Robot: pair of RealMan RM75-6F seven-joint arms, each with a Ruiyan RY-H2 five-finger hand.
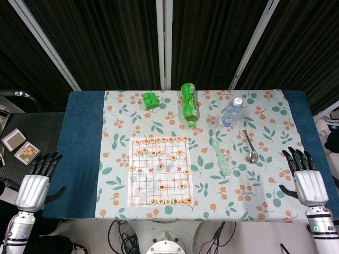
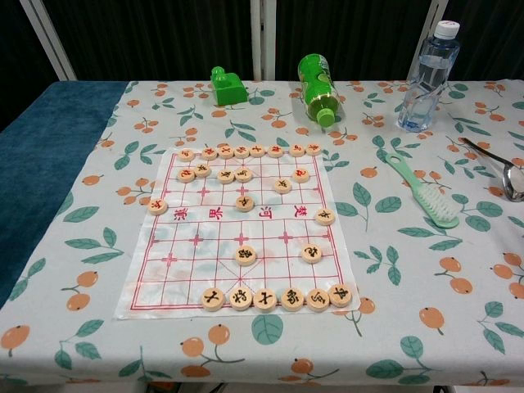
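A Chinese chess sheet point(image 1: 159, 170) point(image 2: 237, 231) lies in the middle of the floral cloth, with several round wooden pieces point(image 2: 246, 257) on it. My left hand point(image 1: 36, 182) hovers off the table's left edge, fingers apart, holding nothing. My right hand point(image 1: 307, 180) rests over the table's right edge, fingers spread and empty. Neither hand shows in the chest view. Both hands are far from the board.
A green bottle point(image 1: 188, 103) point(image 2: 318, 88) lies on its side behind the board. A green block point(image 1: 151, 100) point(image 2: 228, 87) sits to its left. A clear water bottle point(image 1: 231, 111) point(image 2: 426, 75), a metal spoon point(image 1: 250, 147) point(image 2: 495, 164) and a green brush point(image 1: 222, 157) point(image 2: 424, 191) lie at right.
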